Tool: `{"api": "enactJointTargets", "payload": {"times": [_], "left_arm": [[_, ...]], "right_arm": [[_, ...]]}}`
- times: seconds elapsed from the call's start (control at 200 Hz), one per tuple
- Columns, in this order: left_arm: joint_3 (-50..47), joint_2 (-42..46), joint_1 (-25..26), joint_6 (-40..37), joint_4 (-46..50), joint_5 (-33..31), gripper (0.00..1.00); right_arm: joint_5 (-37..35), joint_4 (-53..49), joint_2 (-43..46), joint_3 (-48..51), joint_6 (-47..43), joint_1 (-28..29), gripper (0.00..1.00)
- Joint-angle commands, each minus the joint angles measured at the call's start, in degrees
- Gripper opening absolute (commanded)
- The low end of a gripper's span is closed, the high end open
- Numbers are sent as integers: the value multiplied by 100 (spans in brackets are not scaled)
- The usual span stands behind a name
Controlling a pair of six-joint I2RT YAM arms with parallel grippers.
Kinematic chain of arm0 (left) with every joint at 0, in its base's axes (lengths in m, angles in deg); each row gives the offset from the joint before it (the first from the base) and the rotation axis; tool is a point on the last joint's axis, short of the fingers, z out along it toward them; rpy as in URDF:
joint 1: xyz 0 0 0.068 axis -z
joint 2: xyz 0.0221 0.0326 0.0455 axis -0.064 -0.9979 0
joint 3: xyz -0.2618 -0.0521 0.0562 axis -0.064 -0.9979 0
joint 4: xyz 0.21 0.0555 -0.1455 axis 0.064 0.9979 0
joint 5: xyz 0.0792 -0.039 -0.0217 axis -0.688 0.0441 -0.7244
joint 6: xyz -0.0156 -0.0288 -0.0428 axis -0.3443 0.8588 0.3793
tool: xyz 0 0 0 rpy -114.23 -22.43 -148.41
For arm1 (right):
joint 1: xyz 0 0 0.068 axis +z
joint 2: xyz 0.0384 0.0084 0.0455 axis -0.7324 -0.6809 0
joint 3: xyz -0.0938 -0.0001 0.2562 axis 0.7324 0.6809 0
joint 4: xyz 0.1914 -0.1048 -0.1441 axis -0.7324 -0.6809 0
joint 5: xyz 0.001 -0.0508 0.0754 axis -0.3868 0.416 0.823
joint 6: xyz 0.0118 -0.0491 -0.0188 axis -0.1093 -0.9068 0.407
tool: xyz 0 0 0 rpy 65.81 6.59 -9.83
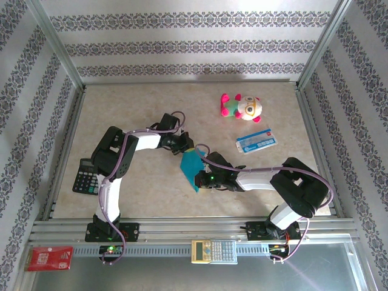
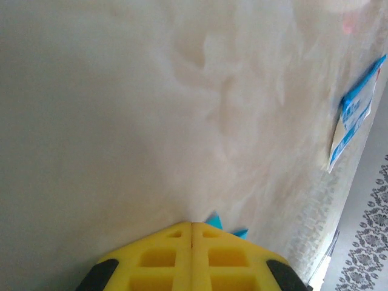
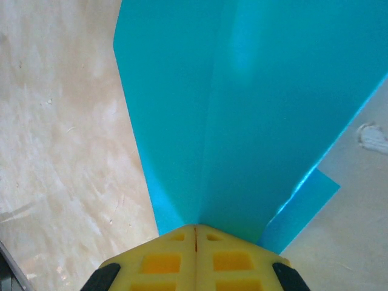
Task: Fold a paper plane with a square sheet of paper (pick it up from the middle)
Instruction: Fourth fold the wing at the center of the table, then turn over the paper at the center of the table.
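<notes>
The teal-blue sheet of paper (image 1: 191,168), folded into a narrow pointed paper plane shape, is at the table's middle between both grippers, its tip pointing toward the near edge. My right gripper (image 1: 202,174) is shut on it. In the right wrist view the creased paper (image 3: 254,109) fans out from the closed tips of that gripper (image 3: 195,227). My left gripper (image 1: 183,147) is at the paper's far end and is shut. In the left wrist view two small teal corners (image 2: 213,221) poke out behind the right finger of that gripper (image 2: 192,224). Whether it pinches the paper is hidden.
A pink and white plush toy (image 1: 241,107) lies at the back right. A white-and-blue card (image 1: 256,141) lies just nearer than it, also seen as the card (image 2: 351,115). A black calculator (image 1: 86,176) is at the left edge. A second calculator (image 1: 213,250) and a red pack (image 1: 50,257) rest on the front rail.
</notes>
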Motion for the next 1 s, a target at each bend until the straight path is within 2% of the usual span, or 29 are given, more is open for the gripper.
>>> {"api": "enactJointTargets", "payload": {"times": [0.0,0.15,0.325,0.435,0.535,0.645,0.724,0.994], "left_arm": [[226,-243,-152,-221,218,-217,7],[447,-193,-275,-296,299,-205,10],[-603,1094,-285,47,-329,-298,19],[-1564,2062,-208,262,-468,-411,24],[-2321,2690,-32,427,-609,-445,26],[-2489,2621,326,522,-852,-106,27],[-2392,2269,470,596,-1015,160,22],[-2482,2091,473,523,-989,36,19]], "right_arm": [[-59,-1504,-351,344,-113,206,0],[19,-1486,-203,334,-302,203,0],[553,-1389,759,75,-1093,102,0],[674,-1431,1575,154,-1231,-260,14],[127,-1134,2029,498,-602,-595,21],[-379,-987,1781,445,-240,-541,29],[-501,-659,1475,371,-165,-428,31],[-552,-258,721,88,-231,-143,32]]}}
